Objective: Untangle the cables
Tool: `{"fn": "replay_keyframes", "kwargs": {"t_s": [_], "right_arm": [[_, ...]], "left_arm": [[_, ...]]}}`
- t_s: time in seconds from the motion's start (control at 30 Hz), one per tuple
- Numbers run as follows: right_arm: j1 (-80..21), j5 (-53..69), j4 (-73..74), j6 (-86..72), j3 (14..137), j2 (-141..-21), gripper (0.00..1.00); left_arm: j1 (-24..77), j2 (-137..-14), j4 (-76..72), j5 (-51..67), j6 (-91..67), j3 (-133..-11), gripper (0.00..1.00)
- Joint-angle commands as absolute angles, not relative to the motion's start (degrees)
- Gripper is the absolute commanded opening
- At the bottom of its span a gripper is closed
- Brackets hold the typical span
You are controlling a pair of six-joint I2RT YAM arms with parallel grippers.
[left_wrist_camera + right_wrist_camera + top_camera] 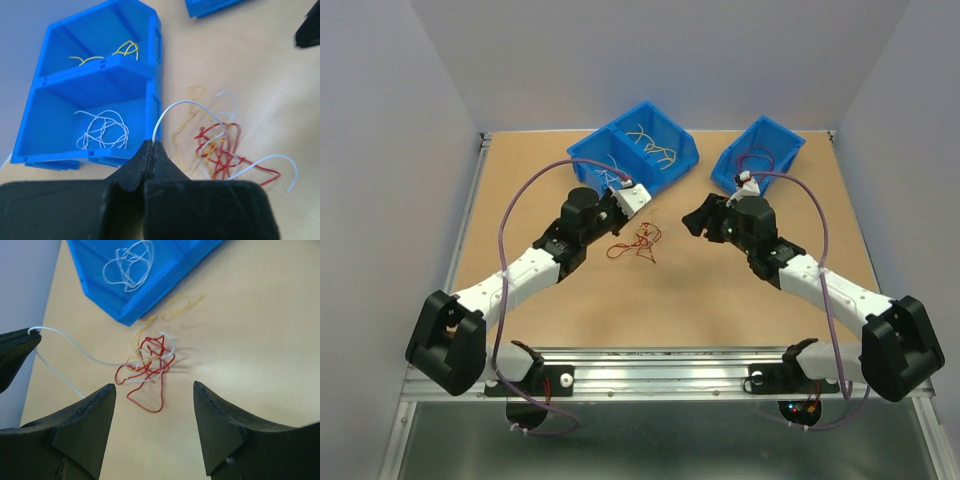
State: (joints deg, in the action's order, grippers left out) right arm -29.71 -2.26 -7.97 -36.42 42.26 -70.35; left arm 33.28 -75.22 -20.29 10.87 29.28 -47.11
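Note:
A tangle of red, yellow-orange and white cables (pixel 640 240) lies on the table between my two grippers; it also shows in the left wrist view (pixel 220 150) and the right wrist view (pixel 147 365). My left gripper (pixel 152 145) is shut on a white cable (pixel 187 102) that arcs from its tips into the tangle. In the top view the left gripper (pixel 617 213) is just left of the tangle. My right gripper (pixel 152 385) is open and empty, above the table just short of the tangle, and to its right in the top view (pixel 698 218).
A blue two-compartment bin (pixel 682 158) stands behind the tangle, with white cables (pixel 102 131) in one compartment and yellow ones (pixel 125 50) in the other. A smaller blue bin (pixel 788 150) stands at the back right. A metal rail (pixel 650 370) runs along the near edge.

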Motion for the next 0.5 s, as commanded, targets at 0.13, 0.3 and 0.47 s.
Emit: {"fn": "replay_keyframes", "kwargs": {"t_s": [0.13,0.3,0.47], "right_arm": [[-29.71,12.21,-19.6,-34.1,41.04,-73.47,0.68],[-29.79,13.8,-21.62,-34.54,40.43,-73.91,0.68],[-29.79,13.54,-22.15,-34.72,39.99,-73.3,0.68]], "left_arm": [[33.49,-71.9,-24.26,15.64,27.77,-45.26,0.0],[33.57,-69.88,-19.8,16.26,28.04,-47.63,0.0],[33.57,-65.84,-14.16,20.64,26.55,-54.04,0.0]]}}
